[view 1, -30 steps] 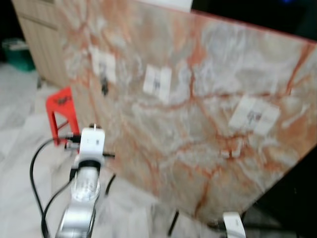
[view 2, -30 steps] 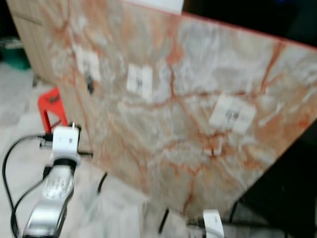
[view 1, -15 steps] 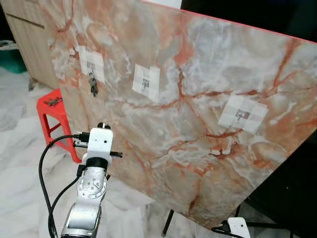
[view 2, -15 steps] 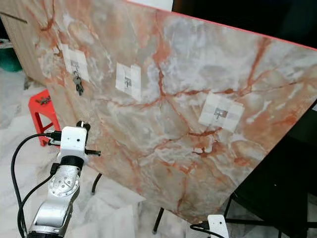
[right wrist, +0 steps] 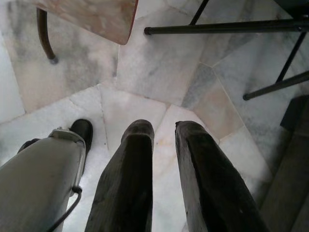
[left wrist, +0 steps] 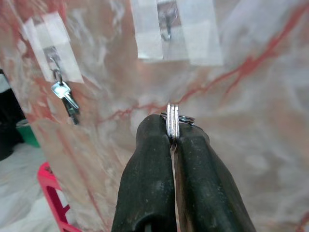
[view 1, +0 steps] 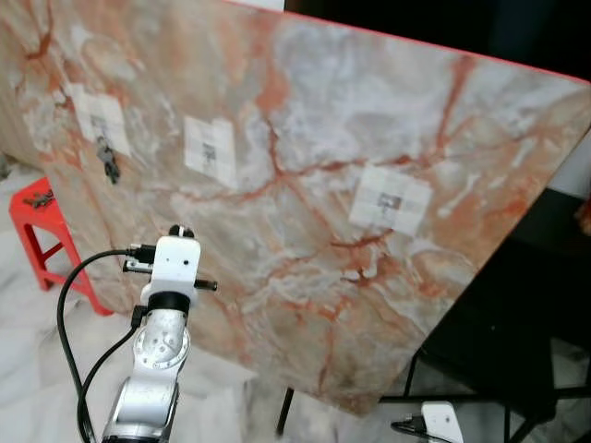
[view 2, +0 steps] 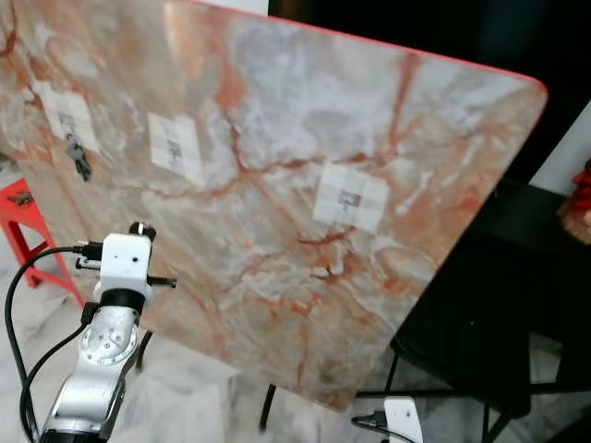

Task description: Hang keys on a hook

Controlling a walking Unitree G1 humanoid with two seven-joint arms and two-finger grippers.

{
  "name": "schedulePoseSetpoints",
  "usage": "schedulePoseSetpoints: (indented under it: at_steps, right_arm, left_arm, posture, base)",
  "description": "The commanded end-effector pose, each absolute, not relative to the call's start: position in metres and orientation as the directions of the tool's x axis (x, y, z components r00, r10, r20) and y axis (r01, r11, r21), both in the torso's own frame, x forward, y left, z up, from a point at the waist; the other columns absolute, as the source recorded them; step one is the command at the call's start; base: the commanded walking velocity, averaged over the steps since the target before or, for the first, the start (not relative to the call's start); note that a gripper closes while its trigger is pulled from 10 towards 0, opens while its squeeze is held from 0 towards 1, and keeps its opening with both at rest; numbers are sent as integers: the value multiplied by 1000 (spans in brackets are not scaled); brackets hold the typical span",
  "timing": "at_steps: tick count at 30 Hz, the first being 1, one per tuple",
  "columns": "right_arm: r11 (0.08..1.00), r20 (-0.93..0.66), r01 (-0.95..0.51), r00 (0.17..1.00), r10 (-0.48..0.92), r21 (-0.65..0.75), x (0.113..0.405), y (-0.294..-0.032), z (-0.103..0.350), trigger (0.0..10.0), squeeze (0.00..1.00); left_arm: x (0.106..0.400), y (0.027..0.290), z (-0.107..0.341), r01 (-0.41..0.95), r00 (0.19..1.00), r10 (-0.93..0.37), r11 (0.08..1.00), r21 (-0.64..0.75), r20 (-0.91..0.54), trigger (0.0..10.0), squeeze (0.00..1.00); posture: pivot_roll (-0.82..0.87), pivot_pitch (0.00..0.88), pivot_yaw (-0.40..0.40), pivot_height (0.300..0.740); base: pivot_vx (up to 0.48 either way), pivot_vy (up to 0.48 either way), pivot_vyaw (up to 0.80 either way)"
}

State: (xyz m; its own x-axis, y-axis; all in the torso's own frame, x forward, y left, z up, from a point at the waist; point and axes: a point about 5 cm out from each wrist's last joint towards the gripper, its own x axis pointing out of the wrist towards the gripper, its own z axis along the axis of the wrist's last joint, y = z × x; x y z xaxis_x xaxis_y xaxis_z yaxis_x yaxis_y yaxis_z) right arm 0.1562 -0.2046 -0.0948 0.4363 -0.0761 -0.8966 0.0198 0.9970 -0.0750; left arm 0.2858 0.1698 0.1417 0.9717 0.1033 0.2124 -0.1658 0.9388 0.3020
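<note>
Camera swung right, board shifted left; left gripper [left wrist: 172,140] pinches key ring [left wrist: 173,121], light, stiff, slippery, held at rim, middle hook [left wrist: 167,21] at twelve o'clock.

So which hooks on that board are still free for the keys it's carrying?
The taped middle hook and taped right hook on the marble-patterned board are bare. The leftmost hook holds silver keys. The left end effector grips a key ring.

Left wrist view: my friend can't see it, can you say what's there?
The left tool pinches a key ring in front of a marble board. Above it is an empty taped hook; keys hang on another hook.
</note>
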Motion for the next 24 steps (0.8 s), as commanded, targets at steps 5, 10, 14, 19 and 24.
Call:
schedulePoseSetpoints:
  at_steps: [5,10,14,19,24]
  right_arm:
    - [997,-885,12,459,-72,-74,163,-204,-92,10000,0]
    - [997,-884,19,462,-70,-69,163,-204,-92,10000,0]
    - [997,-883,36,464,-71,-61,163,-204,-92,10000,0]
    - [997,-882,39,464,-76,-65,164,-204,-92,10000,0]
    - [997,-882,39,465,-76,-66,164,-204,-92,10000,0]
  left_arm:
    - [288,182,150,-258,951,181,912,320,251,10000,0]
    - [289,184,149,-283,947,211,904,321,241,10000,0]
    - [288,185,147,-293,946,223,899,325,235,10000,0]
    - [288,184,147,-278,950,210,908,315,233,10000,0]
    - [289,181,150,-277,948,207,912,303,244,10000,0]
  posture:
    - [135,0,-104,740]
    - [133,0,-110,740]
    - [135,0,-112,740]
    - [136,0,-116,740]
    - [136,0,-116,740]
  base:
    - [0,0,0]
    - [109,0,653]
    - [305,0,572]
    - [322,0,0]
    - [320,0,0]
